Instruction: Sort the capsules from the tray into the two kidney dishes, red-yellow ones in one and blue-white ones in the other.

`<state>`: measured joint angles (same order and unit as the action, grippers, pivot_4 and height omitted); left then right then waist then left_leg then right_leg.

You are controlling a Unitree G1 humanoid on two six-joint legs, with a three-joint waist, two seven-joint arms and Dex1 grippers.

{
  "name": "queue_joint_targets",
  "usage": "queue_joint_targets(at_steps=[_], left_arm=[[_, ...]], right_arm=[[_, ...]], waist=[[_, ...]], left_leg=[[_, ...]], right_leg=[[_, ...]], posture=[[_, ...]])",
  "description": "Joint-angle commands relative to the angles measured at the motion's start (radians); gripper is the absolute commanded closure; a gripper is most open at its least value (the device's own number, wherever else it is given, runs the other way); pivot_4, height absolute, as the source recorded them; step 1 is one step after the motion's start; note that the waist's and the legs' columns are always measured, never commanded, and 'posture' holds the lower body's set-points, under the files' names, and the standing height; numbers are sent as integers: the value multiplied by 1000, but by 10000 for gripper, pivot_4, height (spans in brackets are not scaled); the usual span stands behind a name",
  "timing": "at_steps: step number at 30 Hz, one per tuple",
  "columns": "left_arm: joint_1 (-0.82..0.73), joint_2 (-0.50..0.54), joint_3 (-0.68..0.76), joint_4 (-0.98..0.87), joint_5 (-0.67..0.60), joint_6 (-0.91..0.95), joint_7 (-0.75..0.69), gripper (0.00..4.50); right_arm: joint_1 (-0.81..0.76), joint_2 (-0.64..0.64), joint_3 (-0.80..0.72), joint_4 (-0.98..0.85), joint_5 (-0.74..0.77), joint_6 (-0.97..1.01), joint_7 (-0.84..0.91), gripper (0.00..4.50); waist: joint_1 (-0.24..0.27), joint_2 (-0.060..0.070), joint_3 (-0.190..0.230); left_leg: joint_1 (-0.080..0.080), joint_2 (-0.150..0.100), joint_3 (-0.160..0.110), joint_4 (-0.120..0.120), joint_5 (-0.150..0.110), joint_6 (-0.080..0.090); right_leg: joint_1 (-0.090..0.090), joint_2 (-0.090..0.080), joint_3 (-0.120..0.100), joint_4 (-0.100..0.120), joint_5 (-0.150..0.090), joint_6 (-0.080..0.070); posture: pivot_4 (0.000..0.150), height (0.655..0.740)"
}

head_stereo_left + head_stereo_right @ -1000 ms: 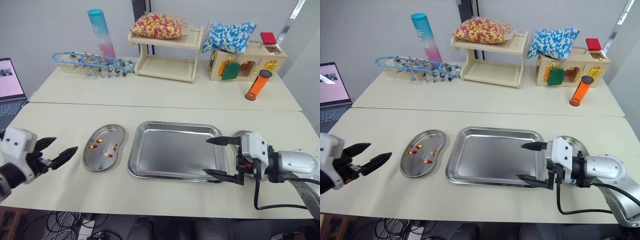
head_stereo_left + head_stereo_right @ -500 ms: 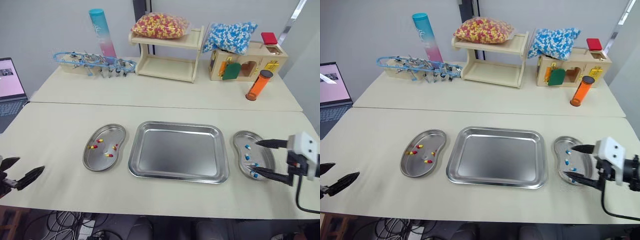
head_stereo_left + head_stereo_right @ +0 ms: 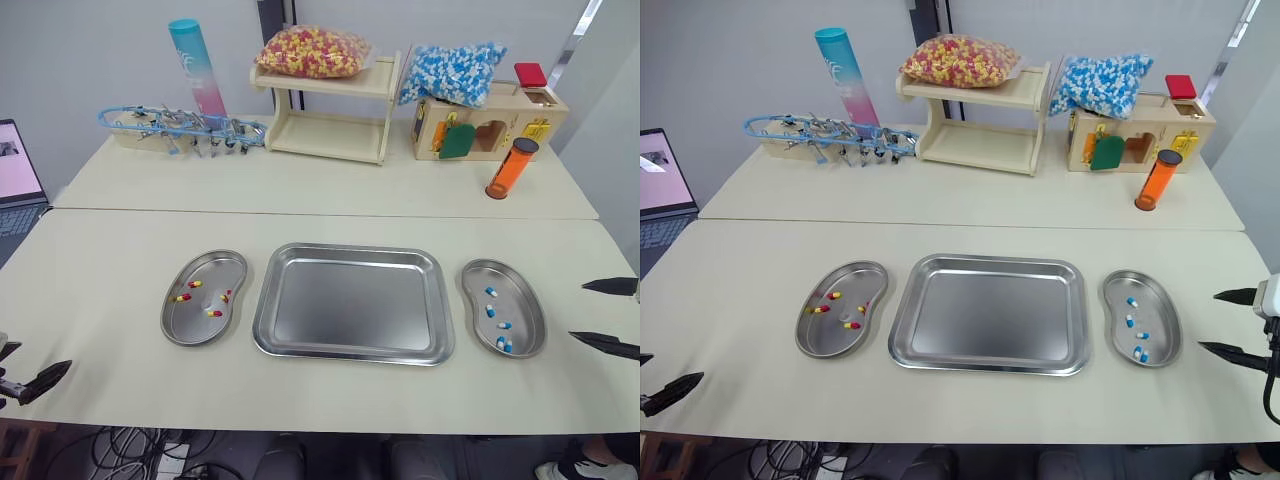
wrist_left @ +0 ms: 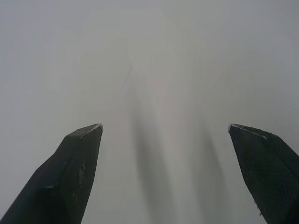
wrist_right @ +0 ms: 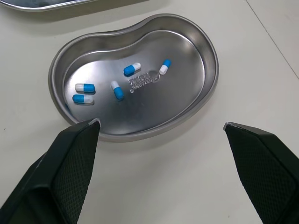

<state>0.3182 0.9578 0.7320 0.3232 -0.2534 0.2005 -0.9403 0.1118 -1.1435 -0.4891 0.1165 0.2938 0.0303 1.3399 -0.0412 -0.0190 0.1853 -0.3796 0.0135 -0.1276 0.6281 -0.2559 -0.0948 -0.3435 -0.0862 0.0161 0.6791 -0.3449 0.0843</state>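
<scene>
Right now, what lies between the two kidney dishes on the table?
The steel tray, bare inside, lies between the left kidney dish and the right kidney dish; both eye views show it.

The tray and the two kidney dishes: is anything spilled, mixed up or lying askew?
Nothing stands out. The left dish holds only red-yellow capsules, the right dish holds only blue-white capsules, and the tray between them is empty and sits square.

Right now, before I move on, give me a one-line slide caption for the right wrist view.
Open right gripper faces a steel kidney dish holding five blue-white capsules.
</scene>
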Motion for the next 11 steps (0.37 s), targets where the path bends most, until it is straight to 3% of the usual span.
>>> queue_joint_targets(at_steps=[1,11], left_arm=[[-8,28,10,14,-1,-12,3,372],[-27,45,4,56,-8,-10,-25,372]], right_arm=[[-17,-27,2,9,-9,-33,13,0],[-47,-29,33,34,-20,-49,10,0]], waist=[[0,0,0],[0,0,0]], left_leg=[[0,0,0,0,0,0],[0,0,0,0,0,0]], right_leg=[[0,0,0,0,0,0],[0,0,0,0,0,0]], posture=[[1500,7400],[1500,7400]])
